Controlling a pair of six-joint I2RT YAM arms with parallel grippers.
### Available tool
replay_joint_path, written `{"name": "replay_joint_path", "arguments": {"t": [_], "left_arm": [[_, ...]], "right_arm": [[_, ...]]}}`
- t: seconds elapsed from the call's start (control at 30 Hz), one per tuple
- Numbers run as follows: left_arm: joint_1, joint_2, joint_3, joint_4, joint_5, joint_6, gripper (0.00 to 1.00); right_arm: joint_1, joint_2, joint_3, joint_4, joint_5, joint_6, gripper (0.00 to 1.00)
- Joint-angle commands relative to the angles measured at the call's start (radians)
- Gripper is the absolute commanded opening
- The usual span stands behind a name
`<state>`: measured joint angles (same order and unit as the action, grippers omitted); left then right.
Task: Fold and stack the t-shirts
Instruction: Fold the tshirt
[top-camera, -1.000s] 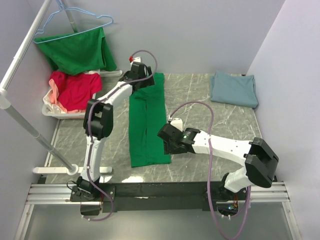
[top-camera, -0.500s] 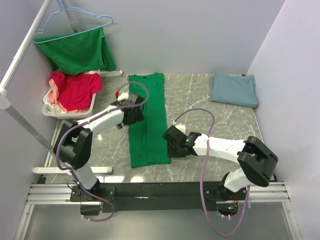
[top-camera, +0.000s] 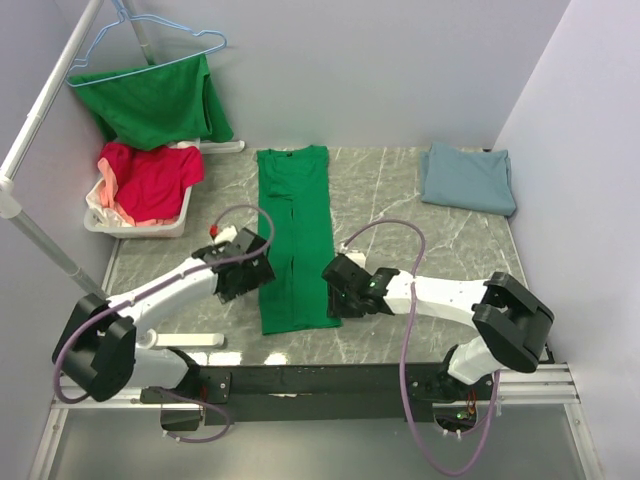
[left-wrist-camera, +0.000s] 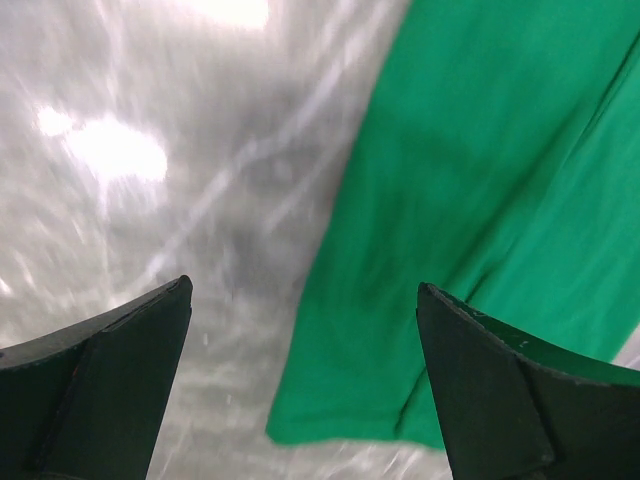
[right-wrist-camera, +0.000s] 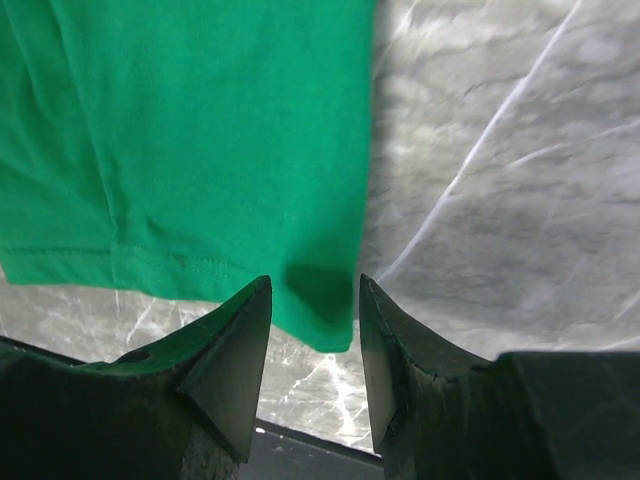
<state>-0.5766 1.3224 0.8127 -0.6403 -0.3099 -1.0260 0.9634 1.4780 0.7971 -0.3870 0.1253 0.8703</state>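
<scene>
- Green t-shirt (top-camera: 295, 240) lies mid-table (top-camera: 400, 215) as a long narrow strip, collar far, hem near; the lengthwise folds look done.
- Left gripper (left-wrist-camera: 303, 295) hangs over the hem's near-left corner, jaws wide, holding nothing.
- Right gripper (right-wrist-camera: 313, 290) straddles the near-right corner, jaws narrow, not yet pinching.
- Judgement: both grippers are placed to lift the hem for the cross fold.
- Blue-grey t-shirt (top-camera: 468, 178) lies folded at far right, likely the stacking spot.

You see the green t-shirt (top-camera: 293, 240) as soft, matt knit cloth with a stitched hem; the table (top-camera: 400, 200) is a grey marble-look surface, smooth and glossy with patches of glare. The left gripper (left-wrist-camera: 305, 288) and right gripper (right-wrist-camera: 315, 283) have matt black, plastic-looking fingers
</scene>
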Motion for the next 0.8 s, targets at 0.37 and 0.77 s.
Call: {"name": "replay_joint_path", "arguments": {"t": [0.37,0.77], "left_arm": [[-0.224,-0.131,-0.216,0.001,0.104,-0.247,0.91],[-0.266,-0.092,-0.218,0.024,0.098,-0.278,0.68]], "right_arm": [[0.083,0.065,-0.033,-0.046,0.043,0.13,0.45],[0.084,0.067,-0.059,-0.055,0.08,0.16,0.42]]}}
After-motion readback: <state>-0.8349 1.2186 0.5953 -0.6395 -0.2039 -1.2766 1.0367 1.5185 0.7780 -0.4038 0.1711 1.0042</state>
